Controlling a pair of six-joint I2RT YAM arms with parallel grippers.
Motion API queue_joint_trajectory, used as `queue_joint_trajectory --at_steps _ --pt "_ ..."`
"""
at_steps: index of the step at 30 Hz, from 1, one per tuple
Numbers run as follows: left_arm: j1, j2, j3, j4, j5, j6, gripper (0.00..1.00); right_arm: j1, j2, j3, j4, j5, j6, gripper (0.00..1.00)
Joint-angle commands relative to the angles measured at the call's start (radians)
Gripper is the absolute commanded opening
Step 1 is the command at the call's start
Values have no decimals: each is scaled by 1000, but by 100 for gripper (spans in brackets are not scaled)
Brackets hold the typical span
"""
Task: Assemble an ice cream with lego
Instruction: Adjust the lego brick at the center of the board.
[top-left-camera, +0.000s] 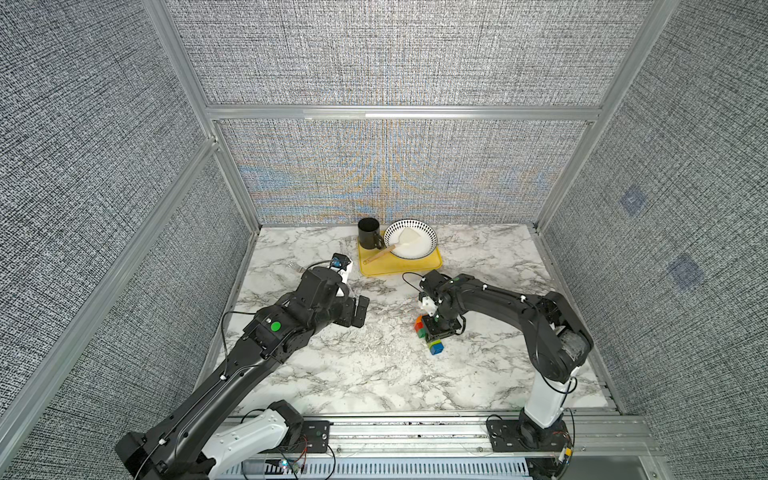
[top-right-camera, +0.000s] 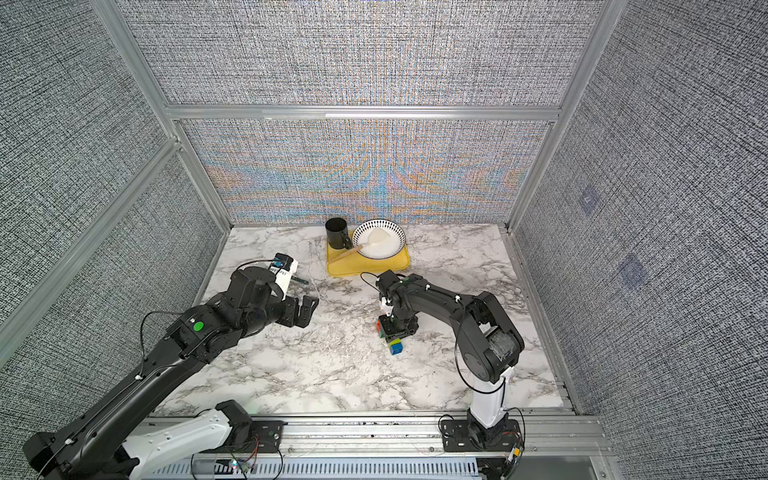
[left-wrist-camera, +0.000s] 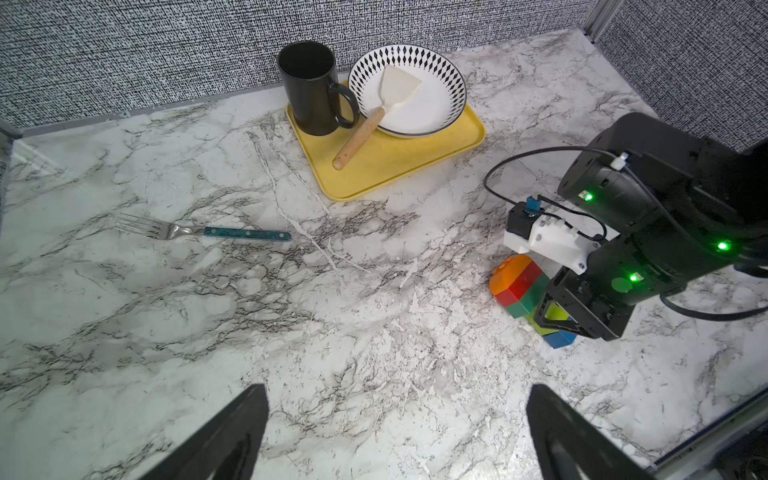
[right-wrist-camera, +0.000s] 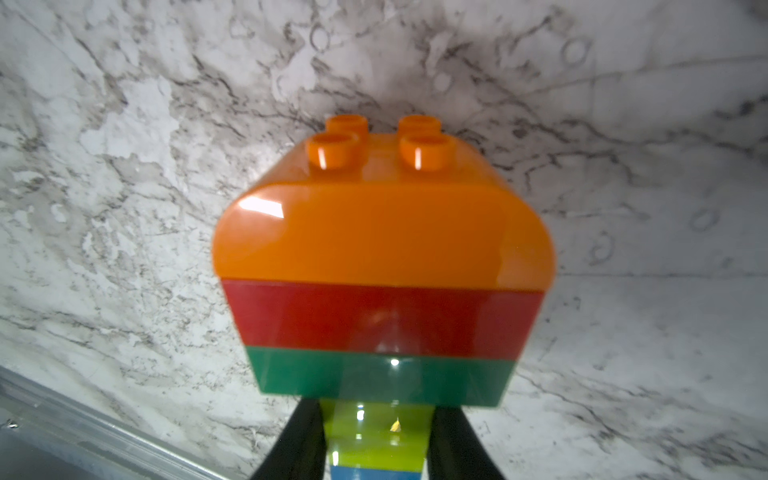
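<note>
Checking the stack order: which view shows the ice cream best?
Right wrist: ice cream fills the frame, every layer from orange to lime clear, blue cropped. Left wrist shows it partly behind the right gripper. In both top views it is tiny, mostly covered.

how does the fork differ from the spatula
The fork lies alone on the marble table; the spatula rests its handle on the yellow tray, blade in the bowl. The fork is metal with a teal handle; the spatula is white with a wooden handle. Both are long-handled utensils lying down.
</note>
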Motion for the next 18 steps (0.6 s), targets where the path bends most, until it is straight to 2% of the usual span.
queue_joint_trajectory --at_steps 1,4,13,18 --pt "3 3 5 11 7 2 100 -21 -45 -38 64 -91 -10 43" --pt "5 7 4 10 4 4 100 -44 -89 -95 117 -157 -15 49" --pt "13 22 -1 10 -18 7 100 -61 -157 -258 300 -355 23 52" --pt "14 28 -6 16 -42 14 100 -61 -190 -320 384 -328 60 52"
